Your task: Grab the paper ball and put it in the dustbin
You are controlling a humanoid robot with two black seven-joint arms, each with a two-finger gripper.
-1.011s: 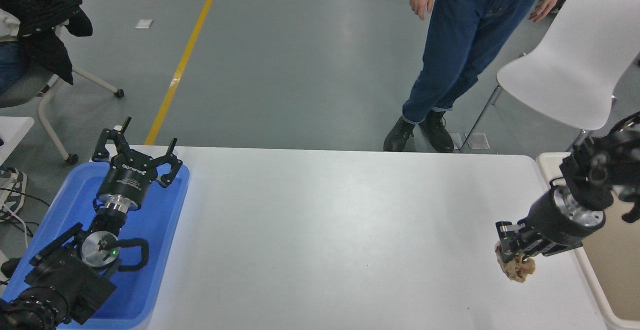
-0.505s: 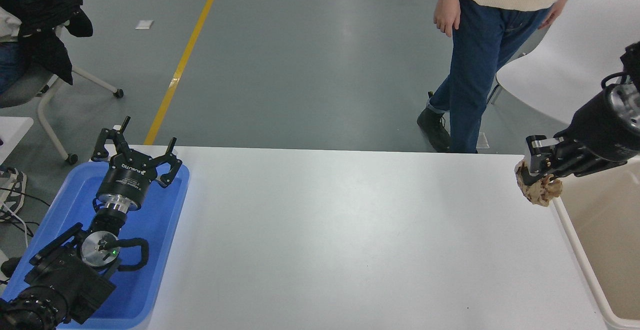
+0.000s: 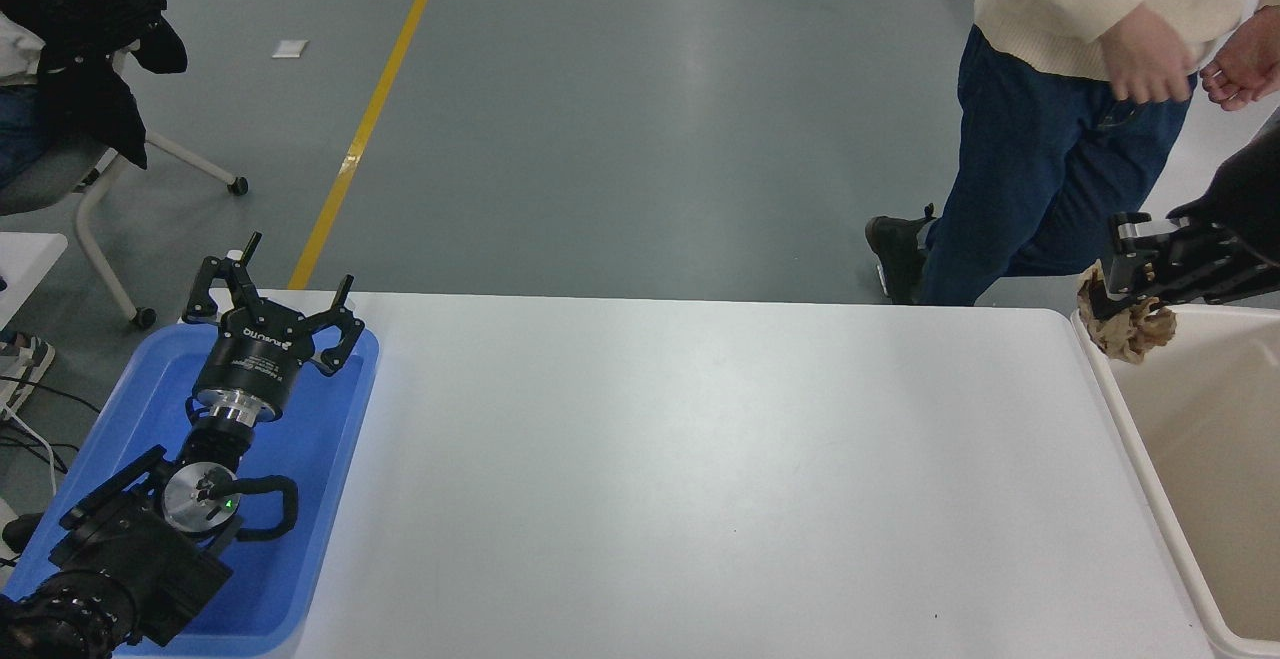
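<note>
- One flat blue plastic tray (image 3: pixel 330 459) with smooth, rounded corners lies at the bench's left edge.
- The left claw (image 3: pixel 268 307) sits parked over the tray's far end, its matte black fingers spread apart and holding nothing; a ringed metal wrist joins it to the black arm below.
- One bench (image 3: pixel 700 479), white, smooth and faintly glossy, spans the middle of the scene.
- One person (image 3: pixel 1060 129) in a knitted cream sweater, dark blue jeans and black boots stands at the far right; a second ago this person stood further left, legs beside the white chair.
- The right claw (image 3: pixel 1120 284) is clamped on the one paper ball (image 3: pixel 1128 329), a rough, creased tan-brown wad hanging under its fingers.
- The ball hangs at the far left corner of the dustbin (image 3: pixel 1130 419), high above its rim; a second ago it was nearer, low over the bench's right side, and half a second ago by the bench's far right corner.
- One dustbin, cream-beige plastic with smooth inner walls and a rounded rim, stands against the bench's right edge.
</note>
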